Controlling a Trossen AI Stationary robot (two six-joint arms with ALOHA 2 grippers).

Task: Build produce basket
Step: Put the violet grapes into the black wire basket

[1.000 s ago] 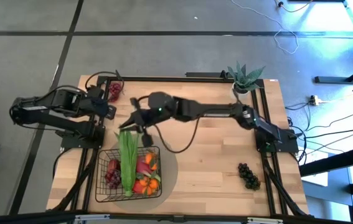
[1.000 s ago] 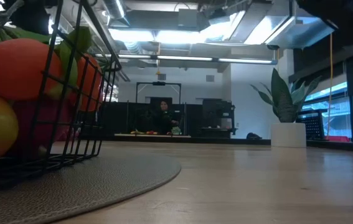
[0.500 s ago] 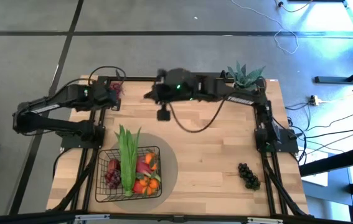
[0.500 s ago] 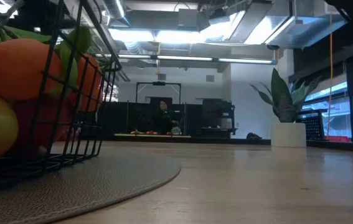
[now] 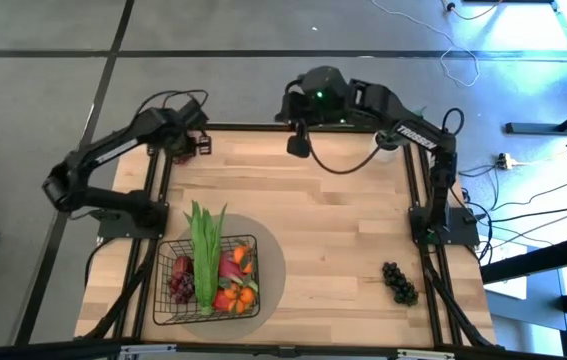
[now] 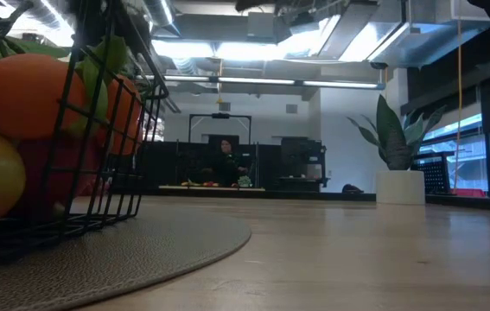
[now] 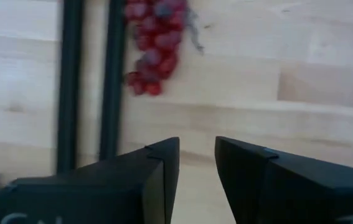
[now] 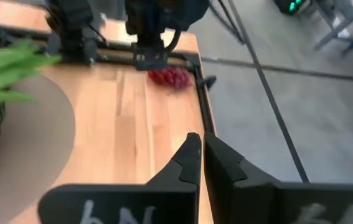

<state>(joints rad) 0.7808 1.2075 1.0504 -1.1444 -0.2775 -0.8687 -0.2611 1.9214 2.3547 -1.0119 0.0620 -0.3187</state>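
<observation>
The black wire basket [image 5: 160, 285] stands on a round grey mat near the table's front left. It holds produce: a long green bunch [image 5: 205, 250], red fruit and tangerines [image 5: 243, 295]. The green bunch's top sticks out over the far rim. My left gripper [image 7: 198, 158] hangs open above the far left corner [image 5: 193, 142], with red grapes [image 7: 154, 56] on the table just beyond its fingertips. My right gripper [image 5: 298, 147] is raised over the table's far edge, shut and empty [image 8: 202, 152]. A dark grape bunch [image 5: 400, 282] lies near the front right.
A spiky plant in a white pot [image 6: 397, 164] stands at the far right corner, mostly under my right arm in the high view. Black frame rails [image 7: 89, 81] run along the table's left and right edges. Bare wood [image 5: 343, 230] lies between the mat and the dark grapes.
My right gripper has left the top of the green bunch and gone up and toward the table's far edge. My left gripper has swung toward the far left corner, over the red grapes. The green bunch stays in the basket.
</observation>
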